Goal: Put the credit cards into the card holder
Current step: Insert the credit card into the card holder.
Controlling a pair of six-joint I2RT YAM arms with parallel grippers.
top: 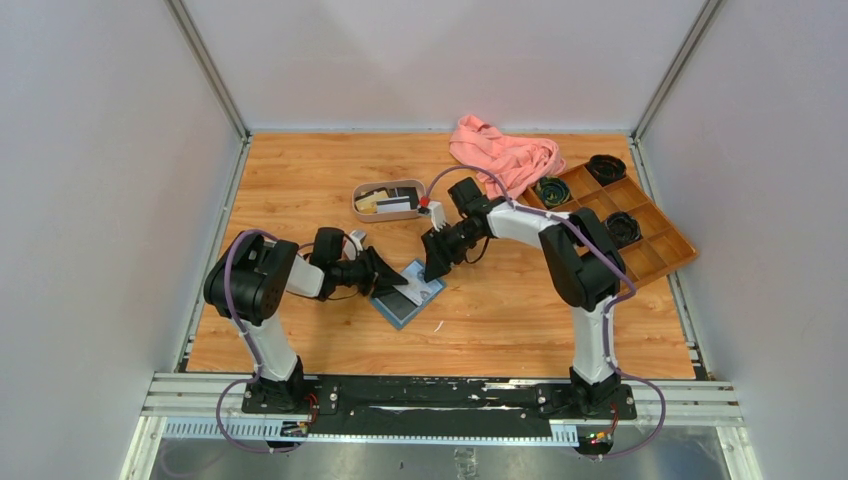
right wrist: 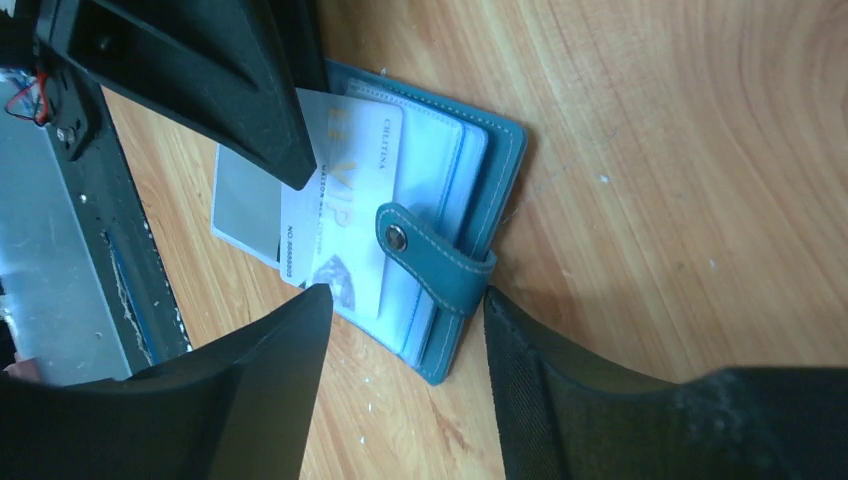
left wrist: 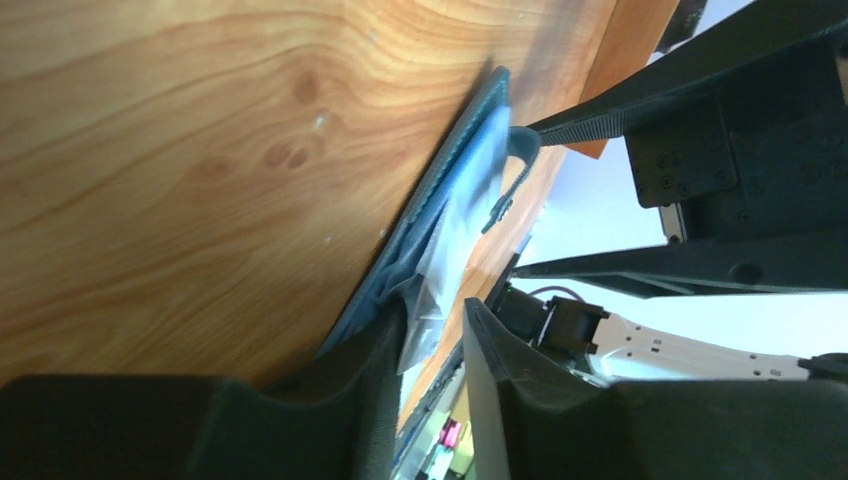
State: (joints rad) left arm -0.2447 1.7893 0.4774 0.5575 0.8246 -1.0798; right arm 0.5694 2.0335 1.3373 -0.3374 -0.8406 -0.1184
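While the card holder (right wrist: 440, 240) lies open on the tabletop (top: 300, 180), your left gripper (left wrist: 435, 345) jaws are partly open at its near edge. Your right gripper (right wrist: 400, 320) jaws stand released, straddling its snap strap (right wrist: 430, 265). A white card (right wrist: 340, 225) rests partly inserted between the two grippers.

so: one card holder (top: 408, 291), two cards (right wrist: 340, 230) on it, one oval tray (top: 389, 199), one wooden box (top: 640, 235), one pink cloth (top: 505, 158).

Light is glancing off the varnished wood surface (right wrist: 650, 150), the stitched leather-like card holder (right wrist: 470, 215) and its glossy plastic card (right wrist: 345, 215).
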